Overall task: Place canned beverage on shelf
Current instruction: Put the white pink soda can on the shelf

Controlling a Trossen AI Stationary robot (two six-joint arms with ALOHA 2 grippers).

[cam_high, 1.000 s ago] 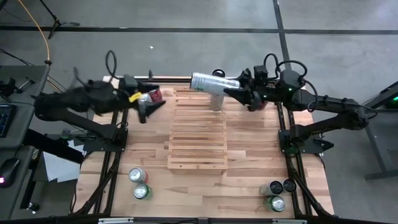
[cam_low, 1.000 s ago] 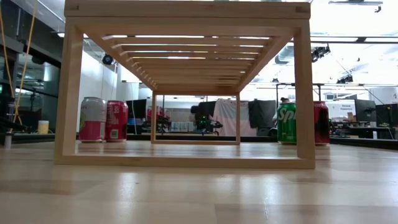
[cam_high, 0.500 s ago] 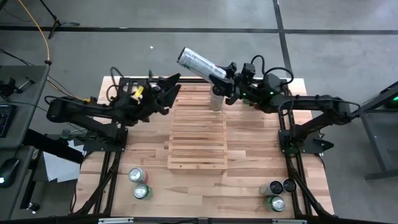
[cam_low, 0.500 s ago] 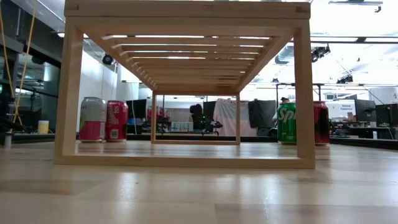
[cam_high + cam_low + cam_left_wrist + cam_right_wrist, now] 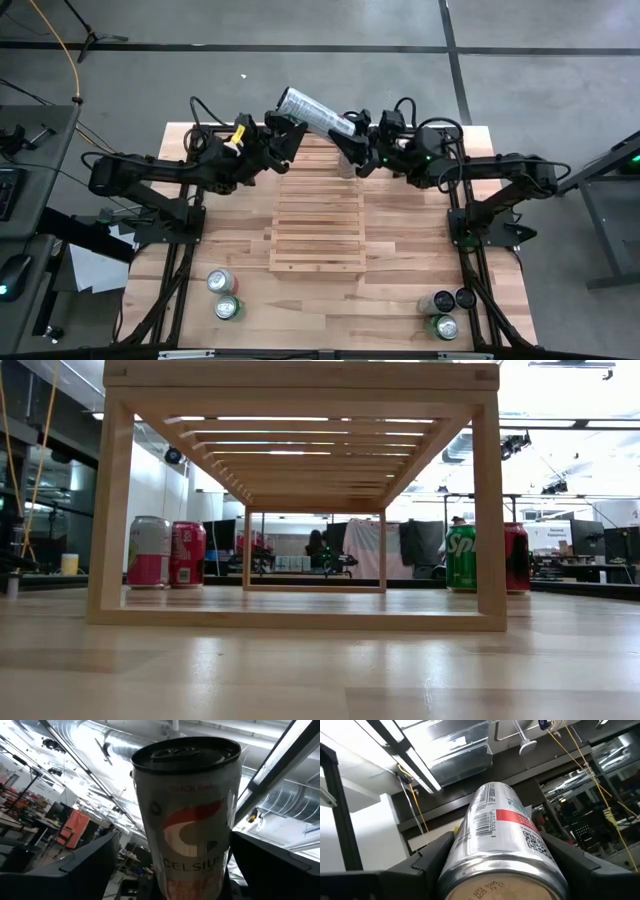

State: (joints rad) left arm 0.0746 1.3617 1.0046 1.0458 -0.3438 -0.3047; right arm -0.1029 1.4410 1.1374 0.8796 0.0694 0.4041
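A slim silver can [image 5: 312,110] with a red logo [image 5: 190,820] hangs tilted above the far end of the pale slatted shelf [image 5: 318,215]. My right gripper [image 5: 352,135] is shut on it and comes in from the table's right. In the right wrist view the can's bottom [image 5: 500,880] faces the camera. My left gripper [image 5: 283,135] comes from the table's left, tipped upward and open. Its two fingers [image 5: 75,865] stand on either side of the can's wall, and a gap shows beside the can. My right gripper pinches the can's round wall near its bottom end [image 5: 457,855] between its two fingers, one on each side. The fingers slant upward from the table's right and run along the can. The can is lifted clear of the shelf, its lid end raised toward the far left.
A pale upright can [image 5: 346,160] stands on the shelf's far end, under my right gripper. Near the table's front edge, two cans [image 5: 224,293] stand at the left and three [image 5: 446,310] at the right. In the low view other cans flank the shelf frame [image 5: 110,510].
My right gripper has gone toward the table's left with the can, which has tipped from lying level to slanting, lid end up and far left. My left gripper has swung from the table's left toward the can and tipped upward; its fingers now stand beside the can.
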